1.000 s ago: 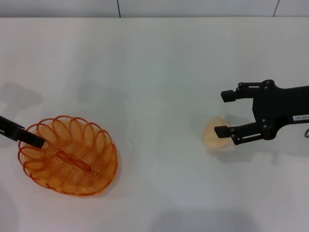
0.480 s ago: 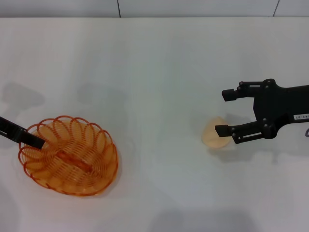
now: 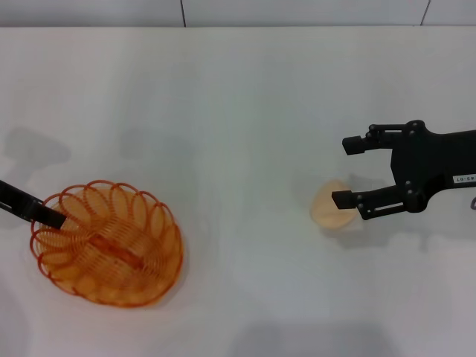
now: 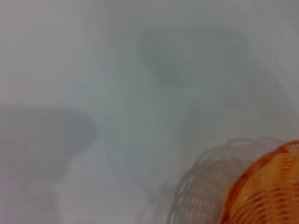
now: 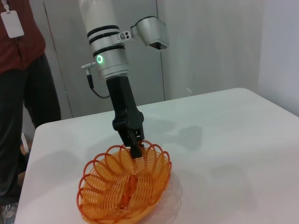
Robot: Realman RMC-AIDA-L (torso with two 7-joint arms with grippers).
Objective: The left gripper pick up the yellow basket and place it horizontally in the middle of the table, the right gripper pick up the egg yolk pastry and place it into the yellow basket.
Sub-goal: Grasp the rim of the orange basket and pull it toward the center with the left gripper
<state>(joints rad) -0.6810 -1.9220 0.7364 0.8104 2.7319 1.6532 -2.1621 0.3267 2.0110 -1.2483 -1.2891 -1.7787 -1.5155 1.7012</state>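
The yellow basket (image 3: 108, 244) is at the near left of the white table (image 3: 223, 126). My left gripper (image 3: 56, 218) is shut on its far-left rim; the right wrist view shows the claw (image 5: 135, 148) pinching the rim and the basket (image 5: 126, 184) tilted, with its shadow offset under it. A part of the basket (image 4: 268, 191) also shows in the left wrist view. The egg yolk pastry (image 3: 331, 204) lies on the table at the right. My right gripper (image 3: 343, 172) is open just right of it, its near finger (image 3: 357, 201) over the pastry's edge.
A person in dark clothes (image 5: 18, 70) stands beyond the table's far-left side in the right wrist view. The table's back edge meets a grey wall (image 3: 223, 11).
The basket has shifted slightly toward me with the left gripper holding its rim. The right gripper has barely moved, and the pastry has not moved.
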